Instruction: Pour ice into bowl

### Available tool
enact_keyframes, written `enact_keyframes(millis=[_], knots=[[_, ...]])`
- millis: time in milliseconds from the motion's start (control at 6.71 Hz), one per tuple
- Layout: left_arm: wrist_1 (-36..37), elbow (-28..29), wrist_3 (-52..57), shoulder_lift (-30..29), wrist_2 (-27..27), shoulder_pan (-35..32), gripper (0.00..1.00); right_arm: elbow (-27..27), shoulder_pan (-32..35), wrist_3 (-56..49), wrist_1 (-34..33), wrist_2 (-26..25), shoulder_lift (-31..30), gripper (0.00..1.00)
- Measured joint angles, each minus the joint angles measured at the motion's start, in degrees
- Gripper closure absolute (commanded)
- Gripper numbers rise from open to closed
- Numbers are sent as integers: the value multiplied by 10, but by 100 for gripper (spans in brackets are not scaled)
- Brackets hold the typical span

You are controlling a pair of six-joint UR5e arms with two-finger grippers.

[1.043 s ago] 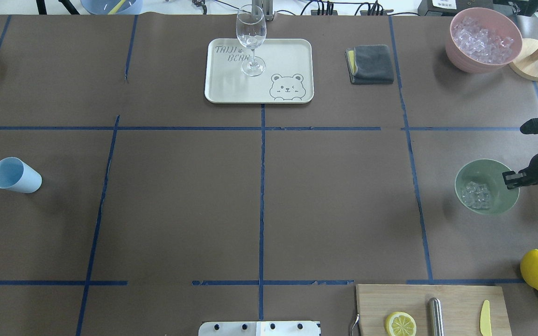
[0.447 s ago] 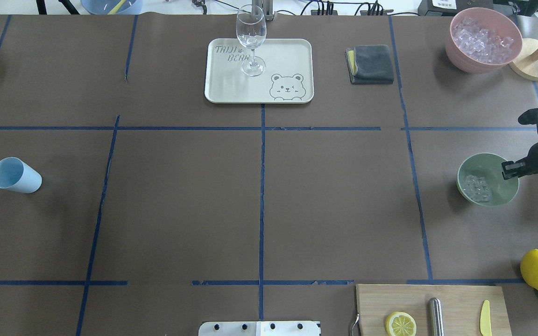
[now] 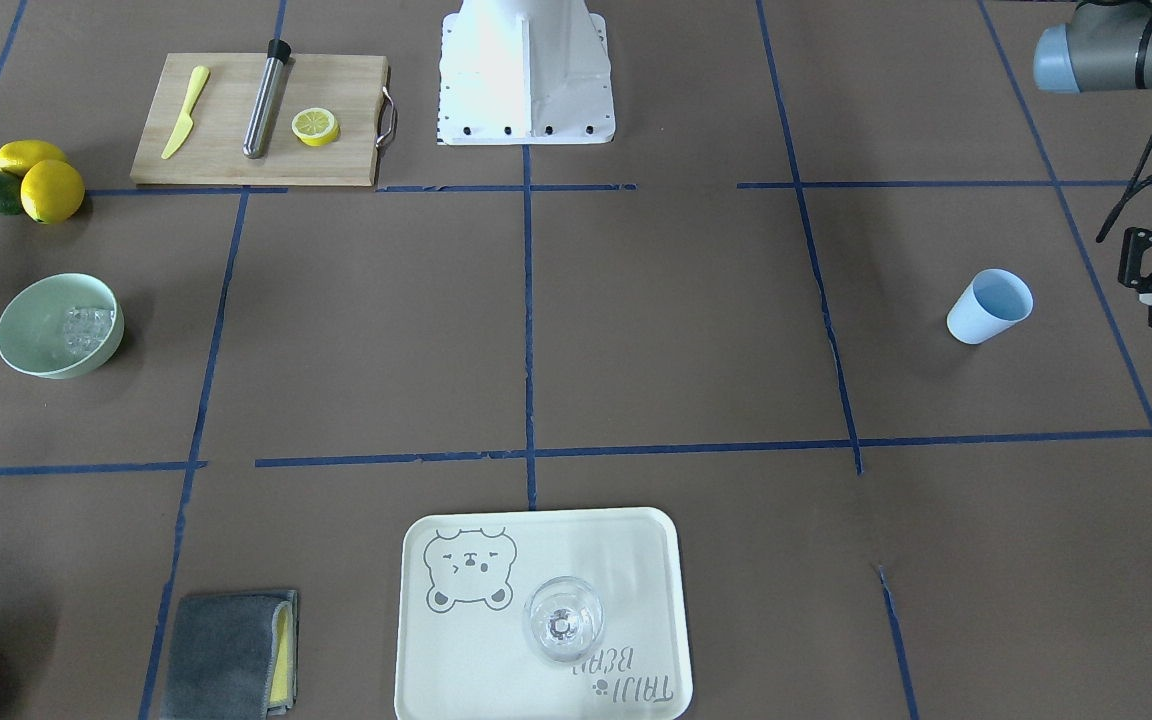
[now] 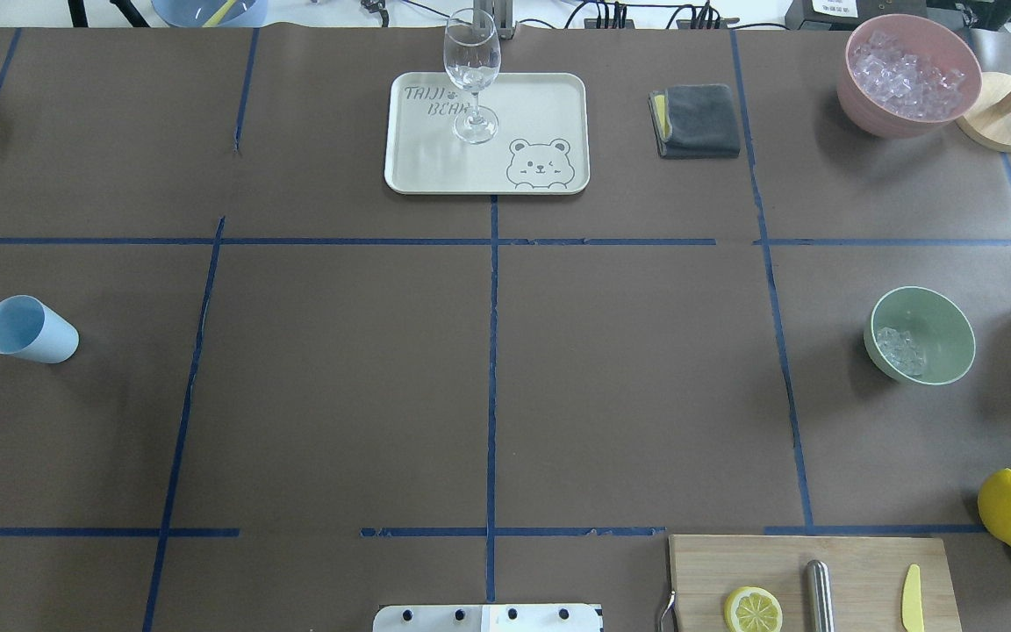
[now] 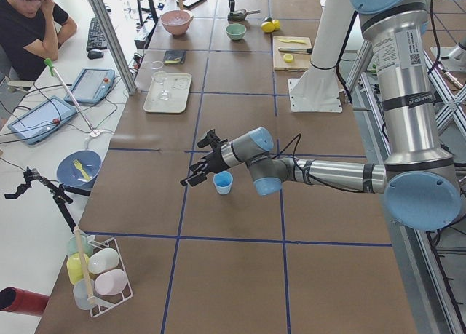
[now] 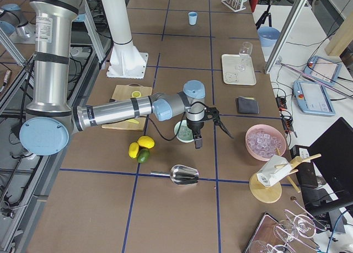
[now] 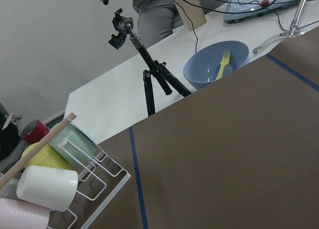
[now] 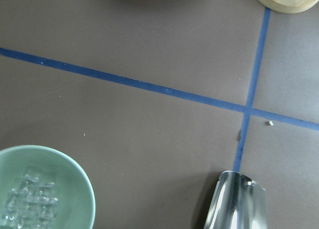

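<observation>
Overhead exterior: ice (image 4: 899, 349) lies in the bowl (image 4: 944, 325) at frame right, so the pour looks done. Left gripper (image 3: 1148, 285) hangs spread and empty beside the blue cup (image 3: 988, 306), right gripper (image 6: 211, 136) is open and empty too, near the bowl; lift clear without nudging the bowl

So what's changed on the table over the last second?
The right gripper, earlier at the rim of the bowl, has drawn back to the right; the bowl, ice inside, shifted slightly and stands free. The left gripper retreated leftward too. The cup, glass and tray stayed put.
</observation>
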Motion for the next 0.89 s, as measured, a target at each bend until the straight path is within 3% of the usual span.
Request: enact_keyframes(millis=[298,447,596,894], knots=[[116,0,125,-42,-116,-105,0,6,68,-108,-59,39,2,0],[210,0,167,-72,-169,-148,0,-3,94,-139,-65,68,-1,0],[313,0,205,-96,-223,-184,0,-14,115,-152,-66,99,-8,0],[436,5,242,-104,-360,-247,0,-30,151,-152,-62,156,-25,0]])
